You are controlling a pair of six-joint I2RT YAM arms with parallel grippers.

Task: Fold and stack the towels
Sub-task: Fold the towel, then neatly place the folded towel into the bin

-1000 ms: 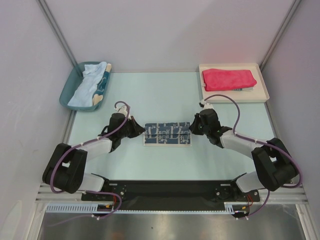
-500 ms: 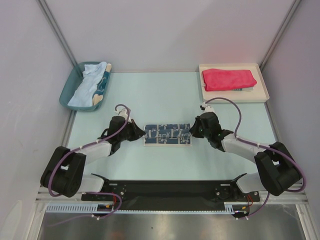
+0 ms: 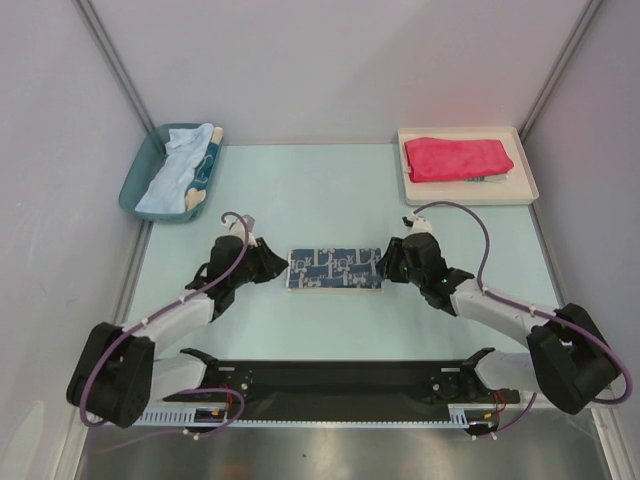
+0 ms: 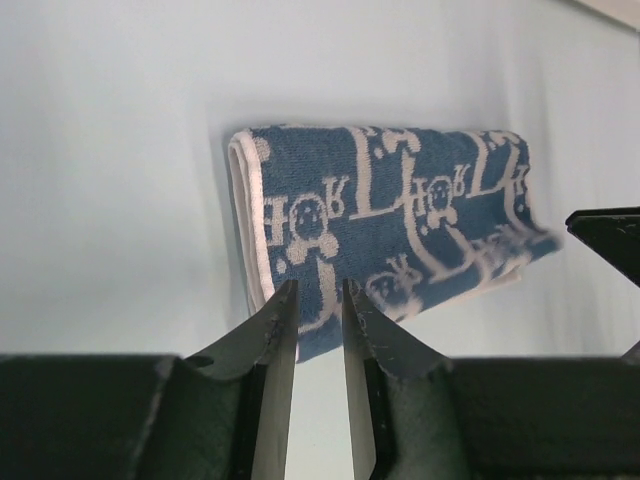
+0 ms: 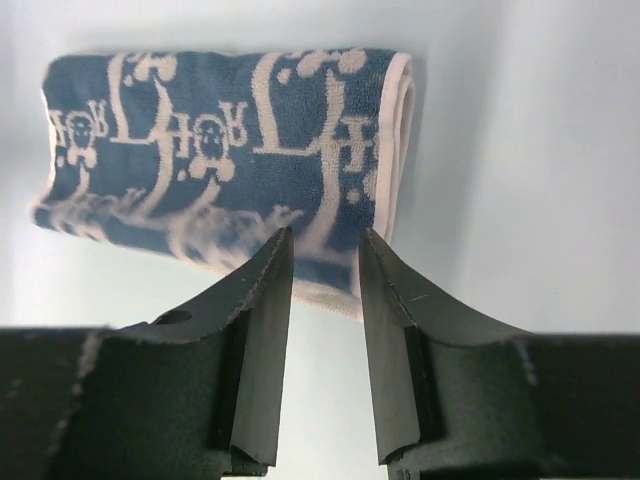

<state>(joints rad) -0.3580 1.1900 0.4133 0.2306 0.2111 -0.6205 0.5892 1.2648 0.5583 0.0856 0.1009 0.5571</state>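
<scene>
Bench [image 3: 320,195]: task part done. White tray [image 3: 527,178] at 2 o'clock holds a folded red-pink towel [image 3: 456,158], with a sliver of another cloth under it, so the stack looks started. Teal bin [image 3: 133,190] at 10 o'clock holds a crumpled pale blue towel [image 3: 168,178] and a teal-and-white one [image 3: 208,165], both unfolded and left to do. Blue-and-white patterned towel [image 3: 335,269] lies folded into a narrow strip at bench centre, not yet on the tray. Left end effector [image 3: 284,266] is at its 9 o'clock end, fingers a narrow slit apart, gripping nothing visible. Right end effector [image 3: 384,268] is at its 3 o'clock end, part open and empty. Writing: the pattern has big pale letter-like shapes and small figures, with an L possible but no word or brand readable.
</scene>
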